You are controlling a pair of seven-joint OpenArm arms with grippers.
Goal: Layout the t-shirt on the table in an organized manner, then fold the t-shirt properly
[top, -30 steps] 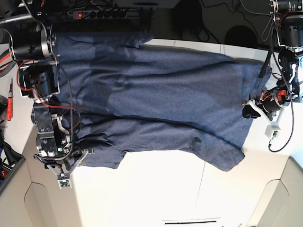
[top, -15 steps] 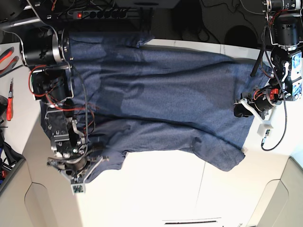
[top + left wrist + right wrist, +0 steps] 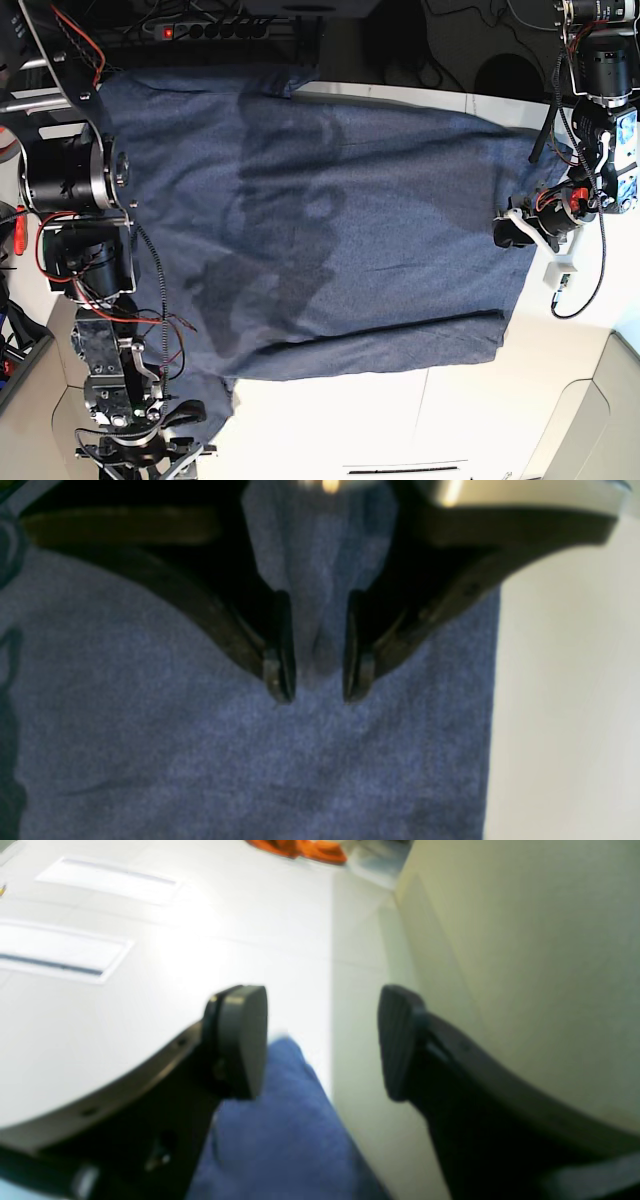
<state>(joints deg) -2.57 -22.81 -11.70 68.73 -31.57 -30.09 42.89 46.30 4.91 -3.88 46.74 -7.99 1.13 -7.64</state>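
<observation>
The dark navy t-shirt [image 3: 330,220] lies spread over the white table [image 3: 400,420], with no lettering showing. My left gripper [image 3: 507,230] is at the shirt's right edge. In the left wrist view its jaws [image 3: 317,680] are part open above the t-shirt [image 3: 300,760], with nothing between them. My right gripper [image 3: 168,452] is at the bottom left, by the shirt's lower left corner. In the right wrist view it [image 3: 320,1040] stands open, its fingers [image 3: 242,1040] wide apart, with a strip of the t-shirt [image 3: 285,1130] lying under and between them above the table [image 3: 125,990].
A power strip [image 3: 215,28] and cables lie behind the table's far edge. A red-handled tool [image 3: 18,222] lies at the left. A small white part on a cable [image 3: 558,272] hangs by the left arm. Something orange [image 3: 300,847] lies far off. Beige rounded panels [image 3: 590,410] flank the front edge.
My right arm has moved toward the front edge, drawing the shirt's lower left hem with it; the diagonal fold has flattened out. My left gripper has stayed over the right edge.
</observation>
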